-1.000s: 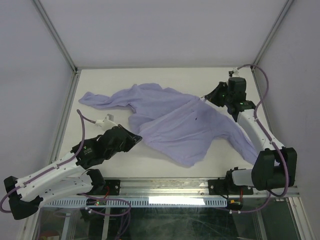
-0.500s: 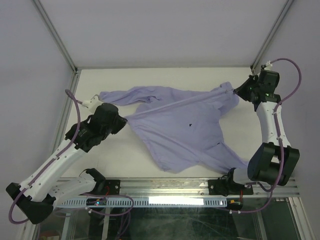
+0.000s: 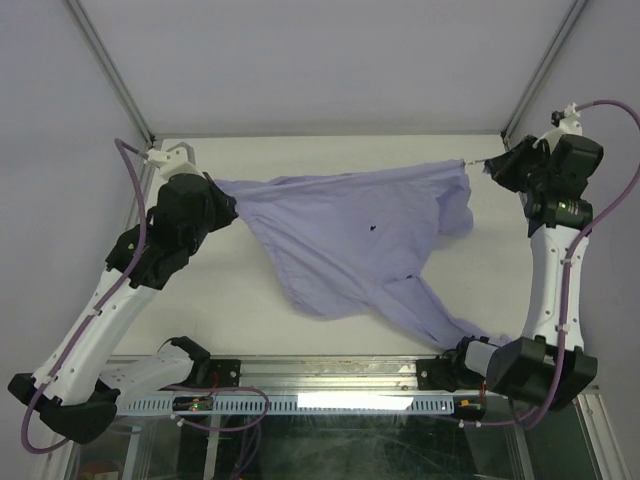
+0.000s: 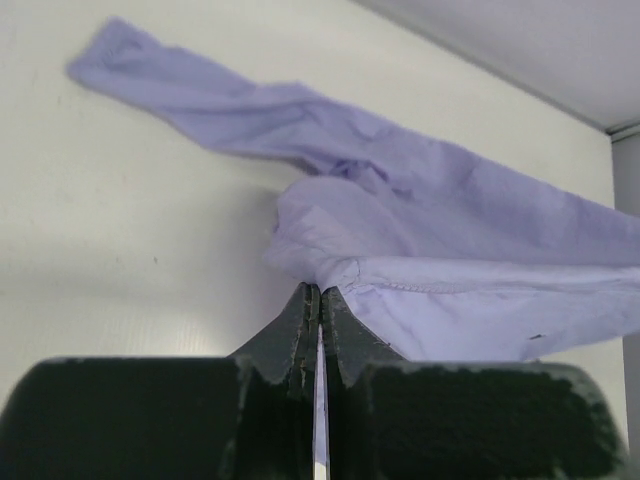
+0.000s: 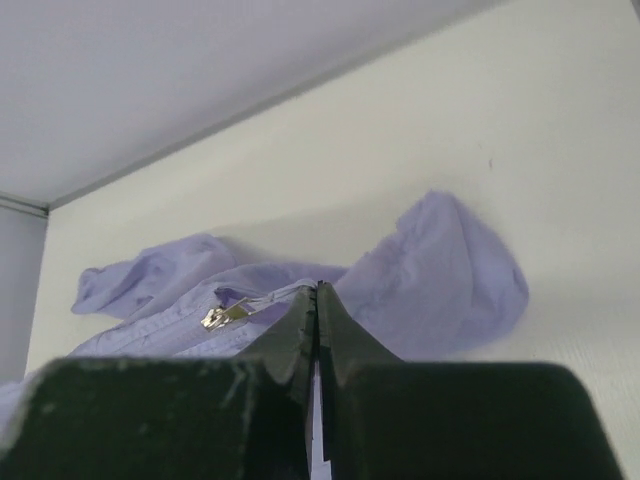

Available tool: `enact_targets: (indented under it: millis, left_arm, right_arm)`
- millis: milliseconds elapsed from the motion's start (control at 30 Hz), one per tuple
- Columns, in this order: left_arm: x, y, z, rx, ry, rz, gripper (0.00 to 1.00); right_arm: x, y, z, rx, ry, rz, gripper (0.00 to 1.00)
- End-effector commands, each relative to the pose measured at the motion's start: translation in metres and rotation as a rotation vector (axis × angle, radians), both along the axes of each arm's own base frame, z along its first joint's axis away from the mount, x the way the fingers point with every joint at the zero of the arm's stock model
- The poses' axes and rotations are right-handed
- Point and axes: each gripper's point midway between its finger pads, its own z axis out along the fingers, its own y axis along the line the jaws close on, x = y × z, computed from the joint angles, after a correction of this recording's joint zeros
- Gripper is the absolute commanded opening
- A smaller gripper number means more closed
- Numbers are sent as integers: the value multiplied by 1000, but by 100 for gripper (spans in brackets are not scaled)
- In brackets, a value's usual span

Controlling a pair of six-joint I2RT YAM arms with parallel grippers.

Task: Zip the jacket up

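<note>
The lavender jacket (image 3: 350,235) hangs stretched between both arms above the white table, with a small dark mark on its front. My left gripper (image 3: 222,190) is shut on the jacket's left end, where the fabric (image 4: 450,290) bunches at the fingertips (image 4: 320,290). My right gripper (image 3: 480,163) is shut on the jacket's top edge at the far right. In the right wrist view the silver zipper pull (image 5: 218,316) sits just left of my gripper (image 5: 318,288). One sleeve (image 3: 440,318) trails down to the near table edge.
The white table (image 3: 250,300) is ringed by a metal frame with grey walls. A metal rail (image 3: 330,375) runs along the near edge between the arm bases. Another sleeve (image 4: 200,90) lies on the table behind the left gripper.
Both arms have risen and spread apart, lifting the jacket off the table and pulling its top edge taut. The left gripper moved up and back; the right moved up and right.
</note>
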Motion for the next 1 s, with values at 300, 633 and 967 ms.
enact_targets:
  millis: [300, 633, 967]
  left_arm:
    - [6, 37, -9, 186, -3, 85, 0]
    - [0, 39, -139, 217, 328, 171, 4]
    - [26, -22, -45, 74, 126, -139, 65]
  right_arm:
    - [-42, 131, 31, 44, -187, 450, 0]
    - [-65, 230, -107, 67, 145, 596, 0]
    - [-75, 216, -87, -115, 205, 625, 37]
